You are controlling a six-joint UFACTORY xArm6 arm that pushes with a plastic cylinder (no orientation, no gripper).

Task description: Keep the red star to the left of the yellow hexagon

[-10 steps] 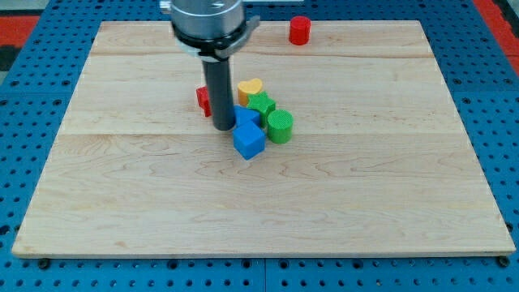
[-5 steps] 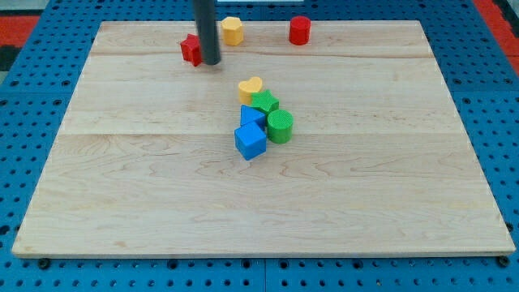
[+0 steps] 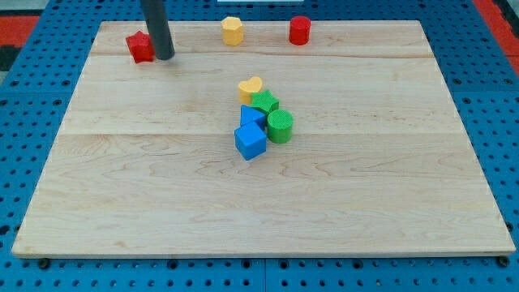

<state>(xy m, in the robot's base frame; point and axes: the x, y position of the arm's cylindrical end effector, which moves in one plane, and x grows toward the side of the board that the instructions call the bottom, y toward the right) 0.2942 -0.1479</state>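
Note:
The red star [image 3: 140, 46] lies near the top left of the wooden board [image 3: 162, 186]. My tip [image 3: 165, 57] stands right against the star's right side. The yellow hexagon [image 3: 233, 30] sits at the top edge, well to the right of the star and the rod.
A red cylinder [image 3: 300, 30] sits at the top, right of the hexagon. A cluster sits mid-board: a yellow heart [image 3: 250, 88], a green star [image 3: 263, 103], a green cylinder [image 3: 280, 126], and two blue blocks [image 3: 250, 140].
The rod has moved from the central cluster up and to the left, and the red star has slid left with it. The yellow hexagon now shows at the top.

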